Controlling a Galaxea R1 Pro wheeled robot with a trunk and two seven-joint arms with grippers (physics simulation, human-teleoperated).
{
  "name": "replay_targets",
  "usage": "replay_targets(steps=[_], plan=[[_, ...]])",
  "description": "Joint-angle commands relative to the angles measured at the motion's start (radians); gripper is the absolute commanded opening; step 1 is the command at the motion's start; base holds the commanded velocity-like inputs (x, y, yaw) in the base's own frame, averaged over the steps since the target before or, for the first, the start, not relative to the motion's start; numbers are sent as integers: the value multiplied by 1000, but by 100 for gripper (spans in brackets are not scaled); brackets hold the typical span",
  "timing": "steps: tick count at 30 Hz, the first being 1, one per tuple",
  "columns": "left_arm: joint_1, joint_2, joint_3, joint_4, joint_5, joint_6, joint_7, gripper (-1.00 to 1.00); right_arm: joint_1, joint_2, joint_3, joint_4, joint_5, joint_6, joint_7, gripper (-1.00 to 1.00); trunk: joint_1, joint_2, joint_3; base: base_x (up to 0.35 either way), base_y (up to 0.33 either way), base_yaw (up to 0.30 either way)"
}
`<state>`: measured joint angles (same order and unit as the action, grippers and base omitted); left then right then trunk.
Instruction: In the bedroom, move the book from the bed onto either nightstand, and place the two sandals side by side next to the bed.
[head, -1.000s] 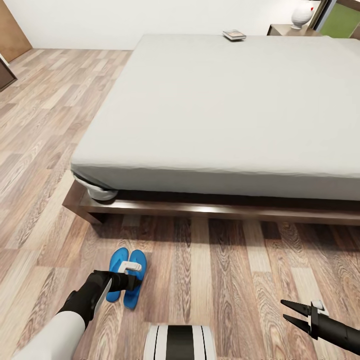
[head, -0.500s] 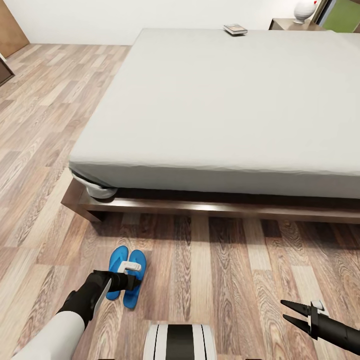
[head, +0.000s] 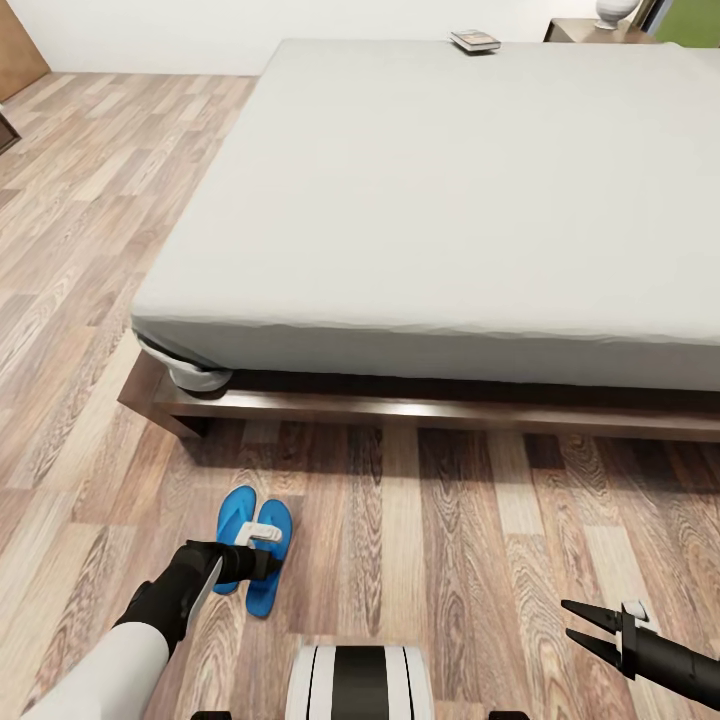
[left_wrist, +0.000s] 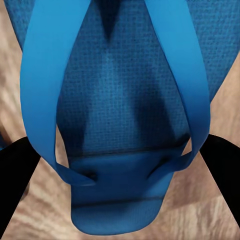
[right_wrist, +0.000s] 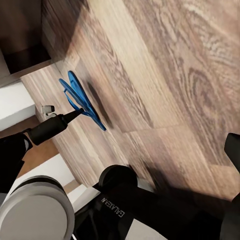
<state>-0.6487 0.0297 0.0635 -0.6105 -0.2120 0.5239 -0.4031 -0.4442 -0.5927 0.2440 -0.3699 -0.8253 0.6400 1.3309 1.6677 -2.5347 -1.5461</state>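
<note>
- Starting at the left of the head view, the left gripper (head: 262, 553) is down near the floor, its dark wrist reaching in from the lower left corner over the two sandals (head: 253, 545).
- Of the bright blue pair, the left one lies on the brown wood-plank floor (head: 90, 260) and the right one is held above it by the left gripper, near the corner of the bed (head: 450, 200) but apart from its frame.
- In the left wrist view one sandal (left_wrist: 120, 125) sits close before the camera with its thin toe straps spreading away, and the two dark fingers (left_wrist: 17, 185) stand apart on either side of its end; they hold it.
- In the right wrist view the held sandal (right_wrist: 80, 100) shows as a thin blue shape above the planks, with the left gripper (right_wrist: 75, 114) at it.
- Further right, the bed takes up the middle of the head view: a smooth light grey mattress on a low dark wood frame.
- The book (head: 475, 41) lies flat on the far edge of the mattress, well away from both grippers.
- Beyond the bed's far right corner stands a nightstand (head: 585, 30) with a white object (head: 617, 12) on its top.
- At the lower right, the right gripper (head: 582, 626) hovers above bare floor, its two black fingers apart and holding nothing.
</note>
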Motion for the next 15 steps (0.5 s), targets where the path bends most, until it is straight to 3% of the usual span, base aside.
replay_targets(steps=[1, 15], plan=[[0, -1, 5, -2, -10, 4, -9, -100, -1, -1, 6, 0, -8, 9, 1, 100, 0, 0, -1, 0, 0, 0], [0, -1, 5, -2, -10, 4, -9, -100, -1, -1, 6, 0, -8, 9, 1, 100, 1, -1, -8, 0, 0, 0]])
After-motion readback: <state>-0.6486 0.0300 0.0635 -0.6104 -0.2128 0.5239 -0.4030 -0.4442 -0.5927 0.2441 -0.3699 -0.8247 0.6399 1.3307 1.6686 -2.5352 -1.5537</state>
